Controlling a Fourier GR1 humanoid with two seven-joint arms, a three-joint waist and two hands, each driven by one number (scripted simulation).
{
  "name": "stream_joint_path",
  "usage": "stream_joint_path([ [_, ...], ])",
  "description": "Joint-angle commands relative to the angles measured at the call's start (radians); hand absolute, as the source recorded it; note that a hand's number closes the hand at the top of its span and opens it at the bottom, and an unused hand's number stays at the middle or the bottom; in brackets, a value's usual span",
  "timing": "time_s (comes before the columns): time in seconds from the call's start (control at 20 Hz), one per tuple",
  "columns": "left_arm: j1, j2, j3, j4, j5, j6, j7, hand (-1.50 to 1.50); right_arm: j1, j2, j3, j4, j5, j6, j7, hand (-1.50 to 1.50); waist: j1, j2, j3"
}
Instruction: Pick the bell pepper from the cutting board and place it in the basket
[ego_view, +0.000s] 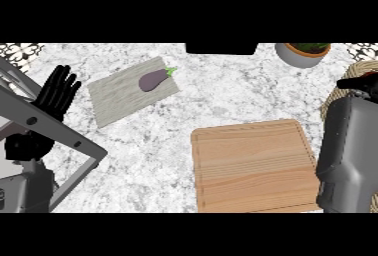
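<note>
Nearest the lower edge of the head view lies the wooden cutting board (255, 167), pale and grained, with a shallow groove running round inside its rim. Its top is bare; no bell pepper shows on it, but a sliver of the red pepper shows at the right hand. No brand, label or writing can be read on any object.

To the right of the board, the right forearm (345, 155) rises as a grey block from the lower edge toward the woven basket (354, 80), whose wicker rim curves in at the right edge. The right hand (363, 84) shows only as a dark shape over the basket's rim, partly cut off by the view's edge; whether its fingers are curled or straight cannot be told, and whether it holds anything cannot be seen.

At the left edge, the left forearm (44, 135) slants up from the lower corner, ending in the left hand (57, 92), which is raised over the counter with fingers straight and slightly spread, touching nothing.

Farther back on the white marbled counter (221, 95), a grey placemat (125, 95) lies askew, well apart from the board. On its far right corner rests a purple eggplant (153, 80) with a green stem pointing toward the upper right.

At the far edge a dark rectangular object (221, 48) is cut off by the view's top, and to its right stands a grey plant pot (301, 55) holding soil and green leaves.
</note>
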Motion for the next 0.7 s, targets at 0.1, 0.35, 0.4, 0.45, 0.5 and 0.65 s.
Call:
stream_joint_path([
  [0.1,0.078,-0.120,-0.056,-0.008,-0.095,0.159,-0.008,0.00,0.092,-0.001,0.003,-0.004,-0.070,-0.093,0.127,1.50,-0.007,0.012,0.014],
  [0.35,0.137,-0.120,-0.042,-0.031,-0.086,0.147,-0.025,0.00,0.162,-0.001,0.000,-0.054,-0.113,-0.125,0.114,1.50,-0.001,0.008,0.014],
  [0.4,0.115,-0.120,-0.070,-0.051,-0.089,0.172,-0.005,0.00,0.166,-0.001,-0.002,-0.027,-0.109,-0.140,0.121,1.50,0.002,0.010,0.014],
  [0.45,0.109,-0.120,-0.034,-0.041,-0.083,0.151,0.000,0.00,0.170,-0.001,0.022,-0.042,-0.132,-0.146,0.137,1.50,0.006,0.008,0.014],
  [0.5,0.101,-0.120,-0.070,-0.034,-0.095,0.176,-0.006,0.00,0.196,-0.001,0.030,-0.063,-0.155,-0.129,0.128,1.50,-0.005,0.006,0.014],
  [0.65,0.106,-0.104,-0.035,-0.021,-0.081,0.129,-0.013,0.00,0.198,-0.001,0.026,-0.079,-0.113,-0.157,0.200,1.50,0.007,0.009,0.013],
])
